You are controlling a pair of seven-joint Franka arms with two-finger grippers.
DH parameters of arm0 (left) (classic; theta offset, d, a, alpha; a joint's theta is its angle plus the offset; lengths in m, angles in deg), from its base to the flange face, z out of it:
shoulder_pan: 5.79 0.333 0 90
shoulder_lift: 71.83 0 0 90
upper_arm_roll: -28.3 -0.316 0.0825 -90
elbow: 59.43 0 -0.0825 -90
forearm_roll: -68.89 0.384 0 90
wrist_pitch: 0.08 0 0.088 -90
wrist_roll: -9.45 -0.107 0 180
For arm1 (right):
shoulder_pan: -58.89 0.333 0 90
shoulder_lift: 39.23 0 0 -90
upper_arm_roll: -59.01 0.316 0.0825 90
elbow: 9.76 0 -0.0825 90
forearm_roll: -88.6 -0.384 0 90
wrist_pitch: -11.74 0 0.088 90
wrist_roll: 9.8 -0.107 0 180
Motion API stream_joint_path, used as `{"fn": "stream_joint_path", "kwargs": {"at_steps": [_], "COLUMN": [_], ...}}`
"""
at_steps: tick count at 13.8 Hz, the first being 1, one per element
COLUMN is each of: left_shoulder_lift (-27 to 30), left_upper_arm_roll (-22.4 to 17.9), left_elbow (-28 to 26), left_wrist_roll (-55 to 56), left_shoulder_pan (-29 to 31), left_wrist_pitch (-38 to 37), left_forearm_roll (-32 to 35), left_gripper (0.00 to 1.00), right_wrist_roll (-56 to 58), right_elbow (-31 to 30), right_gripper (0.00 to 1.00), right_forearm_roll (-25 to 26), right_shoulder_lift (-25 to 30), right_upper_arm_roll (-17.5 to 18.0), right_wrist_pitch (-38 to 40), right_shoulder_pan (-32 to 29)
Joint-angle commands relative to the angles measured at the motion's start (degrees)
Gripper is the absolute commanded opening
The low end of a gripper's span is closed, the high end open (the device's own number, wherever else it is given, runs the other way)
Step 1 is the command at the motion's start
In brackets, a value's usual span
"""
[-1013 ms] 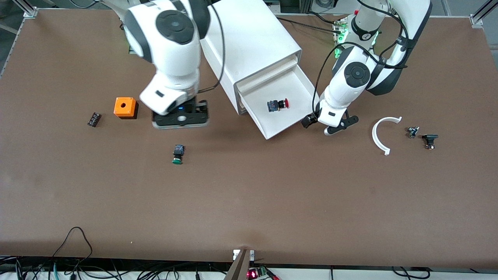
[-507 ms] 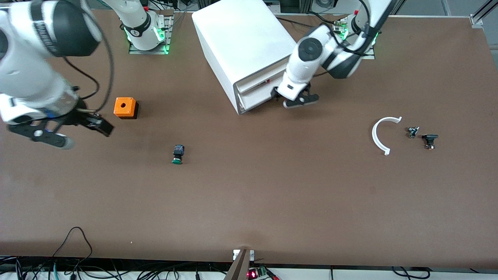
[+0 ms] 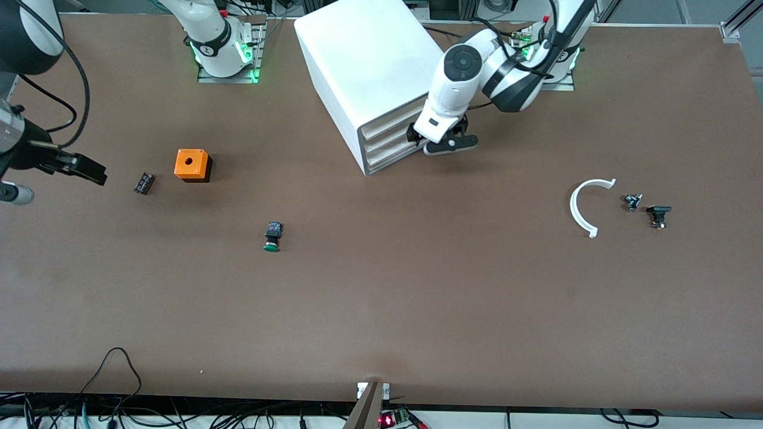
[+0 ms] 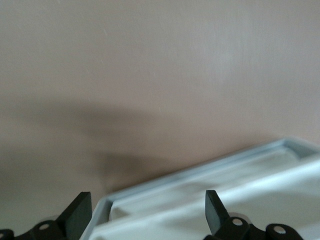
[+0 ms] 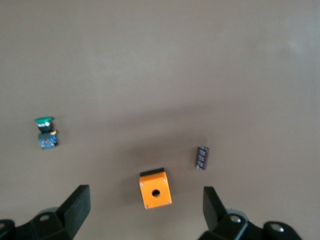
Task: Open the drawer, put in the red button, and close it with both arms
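Observation:
The white cabinet stands between the arm bases with all three drawers pushed in; the lowest drawer front sits flush. The red button is hidden. My left gripper is open and rests against the cabinet's drawer fronts at the corner toward the left arm's end. In the left wrist view a white drawer rim lies between the spread fingers. My right gripper is open and empty, up over the right arm's end of the table; the right wrist view shows it above the orange box.
An orange box and a small black part lie near the right gripper. A green-capped button lies nearer the camera. A white curved piece and small parts lie toward the left arm's end.
The drawer, open with the red button inside a second ago, is now shut; the left gripper moved in with it. The right arm swung away toward its end of the table.

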Motion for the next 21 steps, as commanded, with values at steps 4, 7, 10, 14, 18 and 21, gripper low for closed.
{"fn": "stream_joint_path", "kwargs": {"at_steps": [4,7,10,14,18,21], "left_shoulder_lift": [5.9,9.7,13.8,17.9,16.5,16.5], "left_upper_arm_roll": [-11.0,-18.1,-23.6,-30.8,-31.3,-31.3], "left_elbow": [9.9,19.2,27.1,30.4,30.5,30.5], "left_wrist_roll": [-31.8,-50.1,-59.6,-72.5,-75.7,-75.7], "left_shoulder_pan": [9.3,10.8,10.9,11.0,12.3,12.3], "left_wrist_pitch": [-10.1,-24.2,-38.1,-46.1,-46.5,-46.5], "left_forearm_roll": [0.7,0.4,0.1,0.5,0.0,-0.1], "left_gripper": [1.0,1.0,1.0,1.0,1.0,1.0], "right_wrist_roll": [6.7,9.0,9.2,9.2,9.8,9.8], "right_elbow": [-11.1,-10.9,-11.4,-11.7,-12.1,-12.4], "right_gripper": [1.0,1.0,1.0,1.0,1.0,1.0], "right_forearm_roll": [-1.2,-2.8,-2.8,-2.8,-2.9,-3.0], "right_shoulder_lift": [10.0,9.7,10.0,10.2,10.6,10.7], "right_upper_arm_roll": [-5.3,-8.6,-8.7,-8.7,-8.9,-8.9], "right_wrist_pitch": [-1.7,-2.7,-3.1,-2.9,-2.9,-2.9], "right_shoulder_pan": [4.6,7.4,7.3,7.3,7.3,7.3]}}
